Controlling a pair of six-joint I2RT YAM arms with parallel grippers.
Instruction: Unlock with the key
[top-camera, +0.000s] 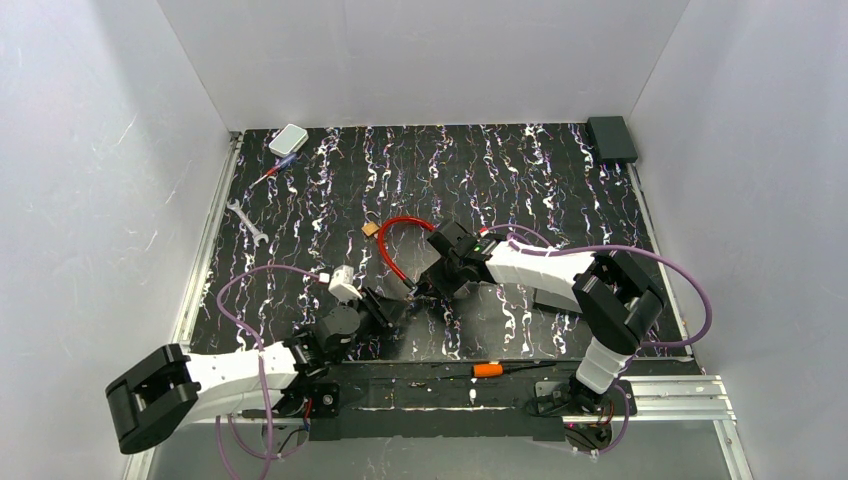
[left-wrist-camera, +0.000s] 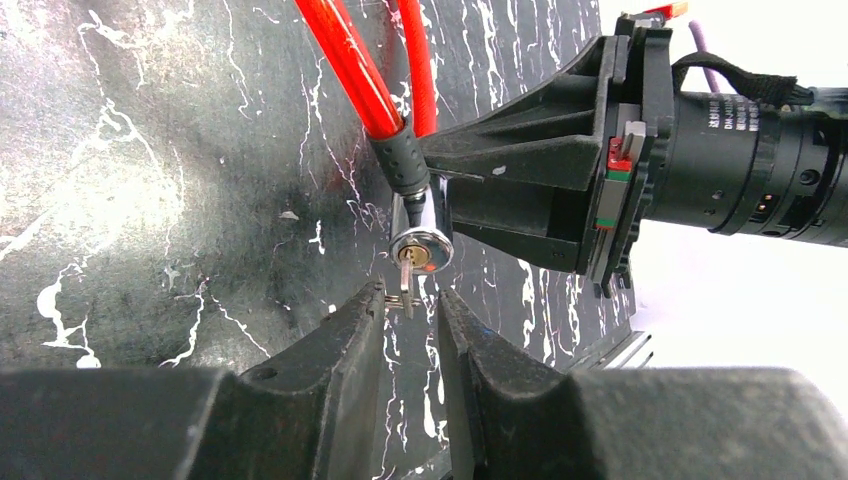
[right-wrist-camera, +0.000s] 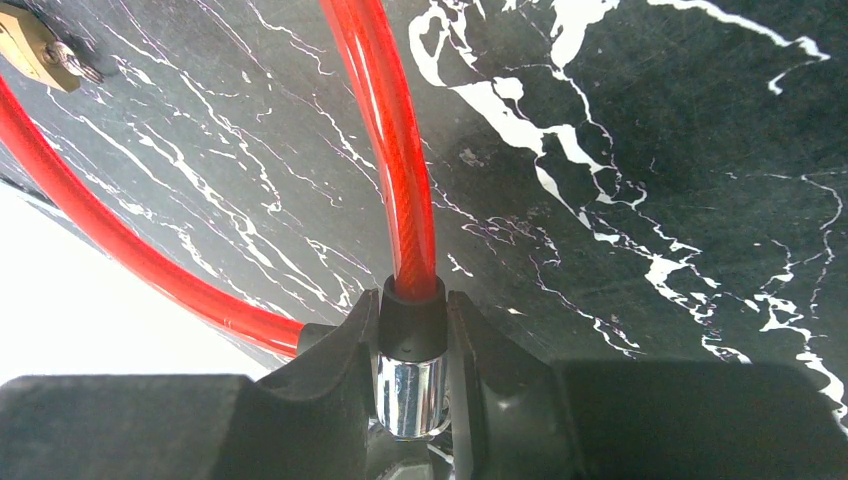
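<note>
A red cable lock lies mid-table, and its chrome cylinder is clamped between my right gripper's fingers. In the left wrist view the cylinder's keyhole faces my left gripper. The tiny silvery key sticks out of the keyhole. My left gripper is slightly open, its fingertips on either side of the key's head with a gap showing. In the top view both grippers meet at the cylinder.
A little brass padlock lies by the cable loop. A silver wrench lies at the left. An orange-handled tool lies at the near edge. A white box and a black box sit in the far corners.
</note>
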